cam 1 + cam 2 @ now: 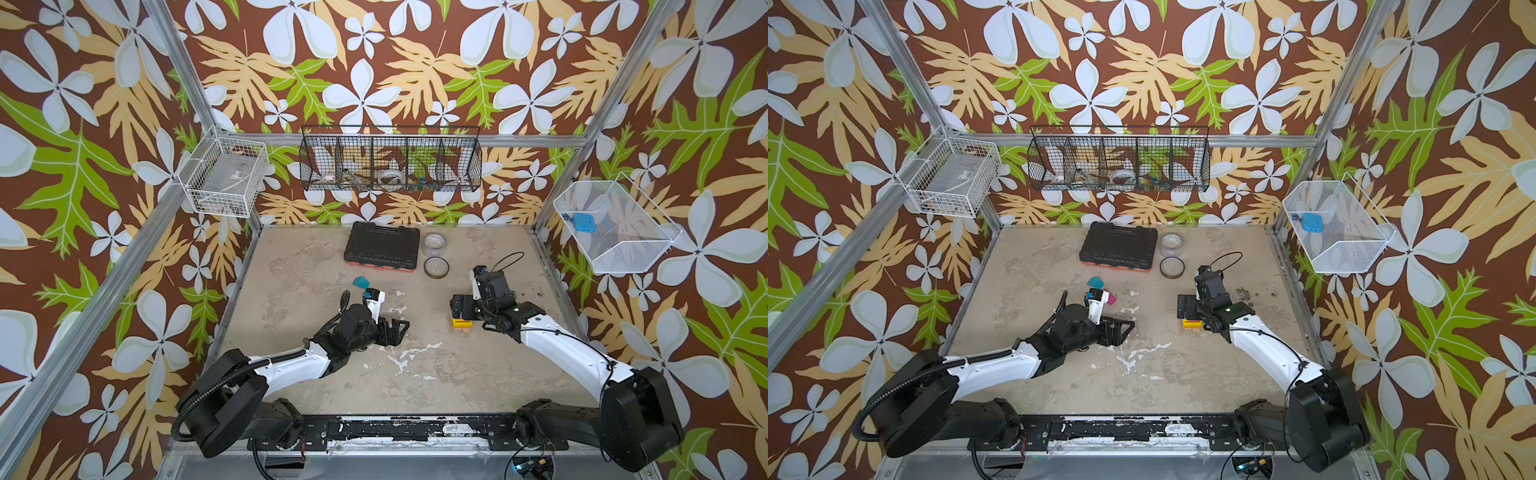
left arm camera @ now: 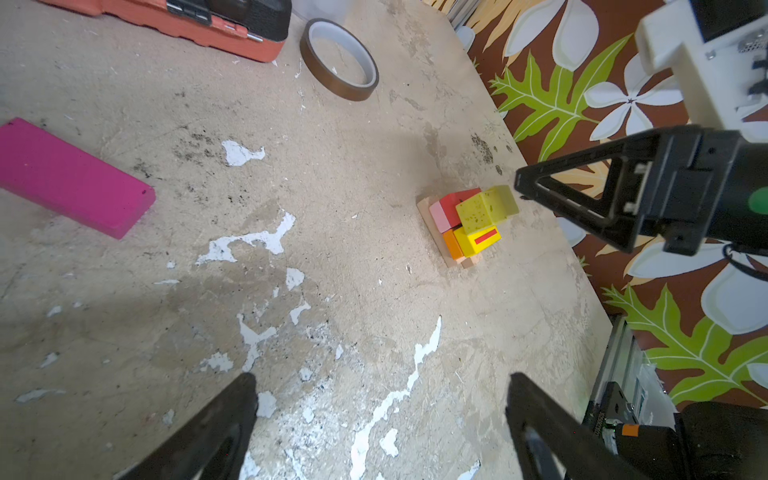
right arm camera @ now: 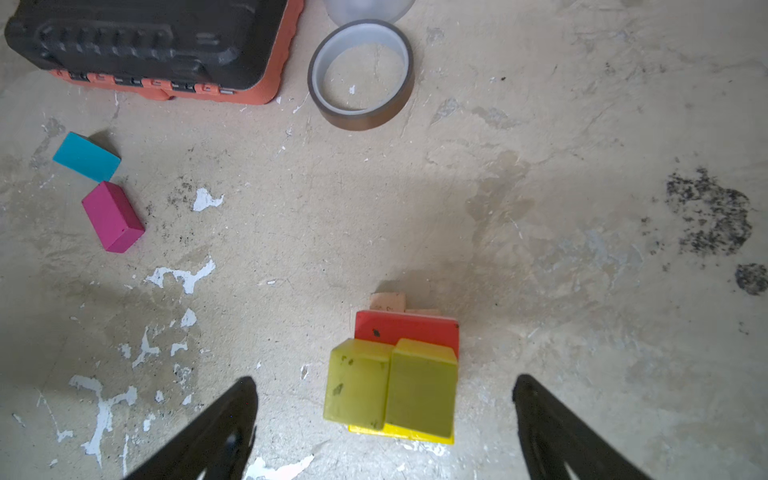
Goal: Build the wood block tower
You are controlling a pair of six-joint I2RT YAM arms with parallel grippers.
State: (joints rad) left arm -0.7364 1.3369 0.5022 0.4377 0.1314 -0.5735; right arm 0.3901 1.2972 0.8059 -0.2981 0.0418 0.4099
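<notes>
The tower (image 1: 461,323) (image 1: 1192,324) stands right of the table's middle. It has a plain wood base, orange, pink, red and striped yellow bricks, and two yellow-green cubes (image 3: 390,382) (image 2: 486,208) side by side on top. My right gripper (image 3: 384,379) (image 1: 459,309) hangs just over those cubes, open, fingers apart from them on either side. A teal wedge (image 3: 86,156) (image 1: 360,282) and a magenta block (image 3: 113,216) (image 2: 70,178) lie loose at the left-centre. My left gripper (image 2: 381,376) (image 1: 395,330) is open and empty over bare table.
A black tool case (image 1: 381,249) with an orange base lies at the back, with a brown tape roll (image 1: 436,267) and a clear roll (image 1: 434,244) next to it. Wire baskets (image 1: 390,162) hang on the walls.
</notes>
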